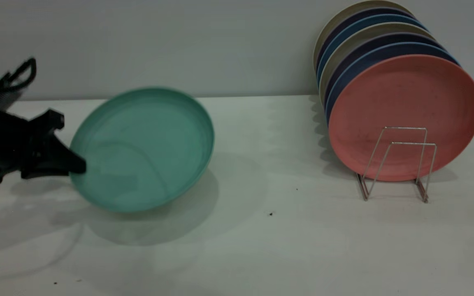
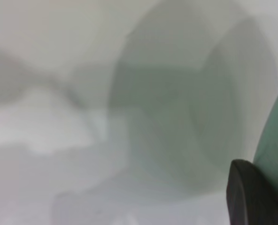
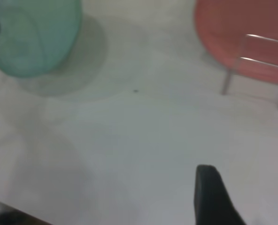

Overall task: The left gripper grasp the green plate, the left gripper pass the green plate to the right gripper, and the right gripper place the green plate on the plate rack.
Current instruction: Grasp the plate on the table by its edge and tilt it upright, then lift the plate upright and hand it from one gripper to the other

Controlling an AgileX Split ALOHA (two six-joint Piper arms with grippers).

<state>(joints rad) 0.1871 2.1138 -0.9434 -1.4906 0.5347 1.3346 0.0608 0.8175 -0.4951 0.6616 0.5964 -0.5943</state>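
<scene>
The green plate (image 1: 142,148) is lifted off the white table at the left, tilted with its face toward the camera. My left gripper (image 1: 76,166) is shut on its left rim. In the left wrist view one black finger (image 2: 251,194) presses against the plate's edge (image 2: 276,136). My right gripper (image 3: 244,197) is out of the exterior view; its wrist view shows two fingers wide apart and empty above the table, far from the green plate (image 3: 33,37). The wire plate rack (image 1: 397,164) stands at the right and also shows in the right wrist view (image 3: 261,61).
A salmon-pink plate (image 1: 405,115) leans upright in the rack, with several blue, dark and beige plates (image 1: 364,41) stacked behind it. Two front rack loops stand before the pink plate. The white table (image 1: 270,230) stretches between plate and rack.
</scene>
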